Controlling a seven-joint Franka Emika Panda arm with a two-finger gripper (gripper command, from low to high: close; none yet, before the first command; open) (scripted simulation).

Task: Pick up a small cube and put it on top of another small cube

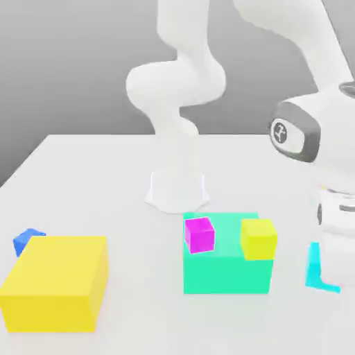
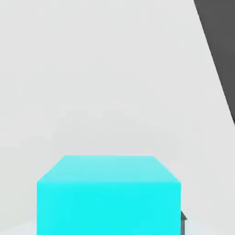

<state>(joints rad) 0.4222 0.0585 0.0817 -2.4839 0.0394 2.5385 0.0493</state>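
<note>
The small light-cyan cube (image 1: 314,266) sits at the exterior view's right, partly hidden behind my gripper (image 1: 334,274), which holds it. In the hand view the same cyan cube (image 2: 109,195) looms very close, held between my fingers above the white table. A small magenta cube (image 1: 200,234) and a small yellow cube (image 1: 258,238) rest side by side on top of the large teal-green block (image 1: 225,270), to the exterior view's left of my gripper.
A big yellow block (image 1: 57,282) stands at the exterior view's front left, with a small blue cube (image 1: 26,240) just behind it. The arm's white base (image 1: 177,191) is mounted mid-table. The table's edge (image 2: 215,55) runs nearby in the hand view.
</note>
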